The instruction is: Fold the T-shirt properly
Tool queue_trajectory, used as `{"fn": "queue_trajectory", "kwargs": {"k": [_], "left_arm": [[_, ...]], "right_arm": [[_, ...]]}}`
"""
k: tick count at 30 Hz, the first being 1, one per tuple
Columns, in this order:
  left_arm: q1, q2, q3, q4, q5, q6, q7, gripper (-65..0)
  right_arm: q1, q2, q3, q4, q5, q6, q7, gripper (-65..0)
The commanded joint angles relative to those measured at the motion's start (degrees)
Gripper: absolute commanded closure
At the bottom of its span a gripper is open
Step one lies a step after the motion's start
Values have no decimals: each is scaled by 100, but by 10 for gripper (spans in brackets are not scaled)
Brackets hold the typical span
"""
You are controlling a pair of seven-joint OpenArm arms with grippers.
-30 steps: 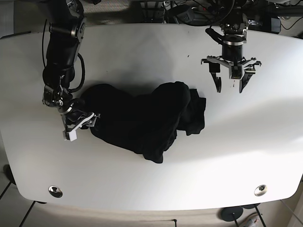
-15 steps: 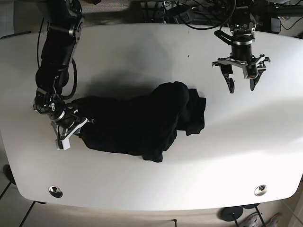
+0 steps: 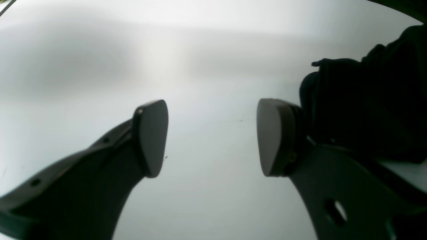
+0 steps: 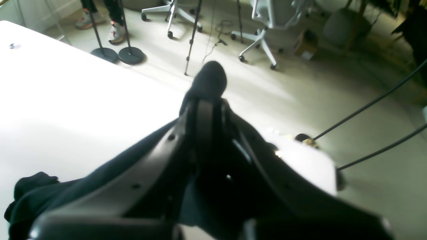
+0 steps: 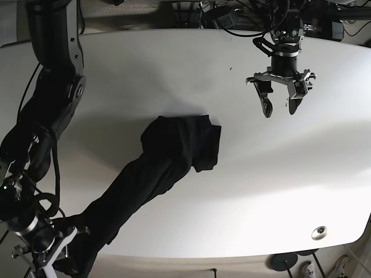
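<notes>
The black T-shirt (image 5: 174,150) slopes up in a long diagonal band from the table's middle to my right gripper. My right gripper (image 5: 58,246) is high above the table, shut on one end of the shirt. In the right wrist view the closed jaws (image 4: 207,100) pinch a black fold (image 4: 208,75) that sticks out past the tips. My left gripper (image 5: 279,110) hangs open and empty over the table's back right, apart from the shirt. In the left wrist view (image 3: 211,136) its pads stand wide apart and the bunched shirt (image 3: 367,106) lies just right of one finger.
The white table (image 5: 278,185) has a metal fitting (image 5: 318,233) near the front right edge. Past the table's edge, the right wrist view shows floor with office chairs (image 4: 267,30), stand bases (image 4: 130,55) and cables.
My right gripper has lifted one end of the shirt high up, drawing the heap out into a long band. My left gripper stayed open and shifted slightly left.
</notes>
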Motion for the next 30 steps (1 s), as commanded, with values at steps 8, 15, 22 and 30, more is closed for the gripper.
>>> {"fn": "queue_trajectory", "kwargs": {"k": [8, 15, 22, 30], "left_arm": [[-105, -29, 495, 252, -14, -14, -160, -389], [-185, -29, 539, 261, -23, -14, -187, -389], [-870, -64, 1049, 173, 21, -612, -99, -390], [-2927, -442, 2174, -1515, 21, -665, 903, -390]], "right_arm": [[2561, -80, -993, -826, 82, 5, 228, -21], [2561, -458, -1300, -1617, 46, -12, 228, -21], [2561, -494, -1327, -1749, 90, -4, 237, -21], [2561, -538, -1292, -1749, 90, -4, 246, -21]]}}
